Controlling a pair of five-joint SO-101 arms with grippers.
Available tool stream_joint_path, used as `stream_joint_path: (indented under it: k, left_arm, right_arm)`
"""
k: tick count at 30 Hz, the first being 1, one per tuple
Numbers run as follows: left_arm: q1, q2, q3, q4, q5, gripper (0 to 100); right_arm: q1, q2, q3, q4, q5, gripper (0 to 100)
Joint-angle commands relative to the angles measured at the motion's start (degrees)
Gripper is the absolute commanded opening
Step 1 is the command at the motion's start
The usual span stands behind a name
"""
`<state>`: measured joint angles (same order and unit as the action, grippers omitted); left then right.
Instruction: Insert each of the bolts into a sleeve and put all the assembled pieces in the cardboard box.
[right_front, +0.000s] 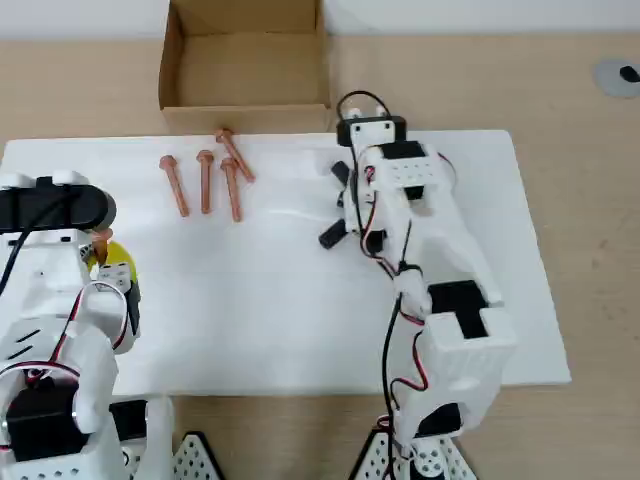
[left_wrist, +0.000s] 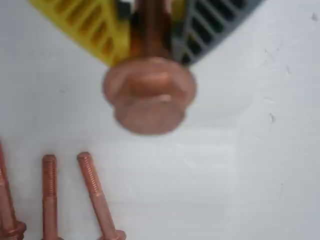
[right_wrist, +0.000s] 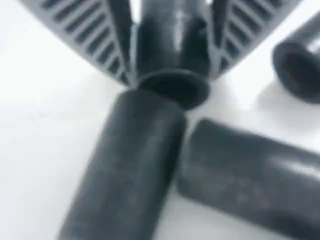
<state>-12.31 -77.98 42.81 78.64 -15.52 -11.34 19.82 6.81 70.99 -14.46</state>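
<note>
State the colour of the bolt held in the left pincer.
The bolt is copper-coloured; left wrist view shows it best.

Here's my desk (right_front: 80, 90), tan wood, with a white mat (right_front: 260, 320) spread over most of it. At the far edge an open box (right_front: 172, 70) sits on bare wood, just beyond the mat. Right in front of it, four bolts (right_front: 205, 182) lie on the mat, heads toward the box, one slanted. Further right, black sleeves (right_front: 333, 236) lie clustered on the mat. A grey disc (right_front: 612, 77) rests at the far right.
</note>
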Motion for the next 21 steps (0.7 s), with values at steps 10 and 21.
stream_joint_path:
  k: [10,21]
  left_arm:
    - [0.18,-0.4,-7.56,-1.14,-0.62,1]
    - [0.18,-0.57,-14.95,-6.77,-0.18,1]
  right_arm:
    - [0.31,-0.31,-11.82,11.25,0.0,1.0]
    - [-0.48,-0.31,-48.92,30.68,3.43,1.0]
